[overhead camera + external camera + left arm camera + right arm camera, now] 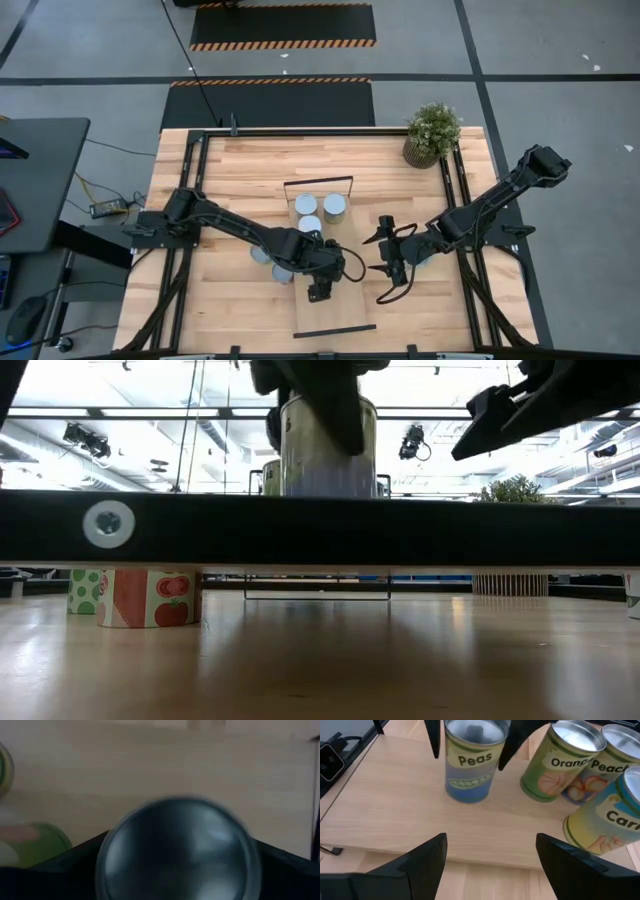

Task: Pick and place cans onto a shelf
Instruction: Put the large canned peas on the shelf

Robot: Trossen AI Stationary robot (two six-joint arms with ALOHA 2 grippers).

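Releasing step: a can is being set down on the shelf (335,318)
Worktop (230,170): carries the shelf and spare cans beside it
Left hand (322,272): fingers wide, straddling the peas can (469,760) that stands upright on the board
Right hand (392,262): part open, empty, waiting near
Next move: lift straight up clear of the can, I judge
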